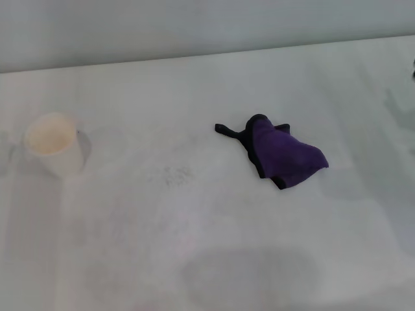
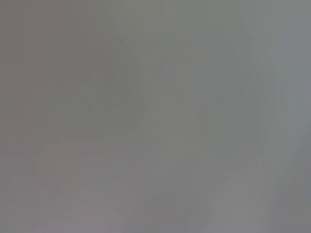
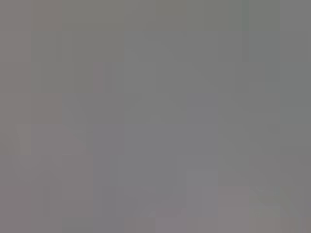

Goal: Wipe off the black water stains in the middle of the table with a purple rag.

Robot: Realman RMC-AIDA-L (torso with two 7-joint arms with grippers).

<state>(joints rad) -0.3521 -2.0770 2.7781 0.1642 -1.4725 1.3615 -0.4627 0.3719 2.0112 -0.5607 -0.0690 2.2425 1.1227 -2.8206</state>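
The purple rag (image 1: 285,154) lies crumpled on the white table (image 1: 214,220), right of the middle in the head view, with its black edging and black corner tail pointing left. No dark round blot shows anywhere on the table; the black water stain is hidden or out of view. Neither gripper shows in the head view. Both wrist views show only plain grey with nothing to make out.
A white paper cup (image 1: 54,144) stands upright at the left of the table. A faint grey speckled smudge (image 1: 176,175) lies between the cup and the rag. The table's far edge (image 1: 207,58) runs across the back. A tiny dark shape (image 1: 413,68) touches the right edge.
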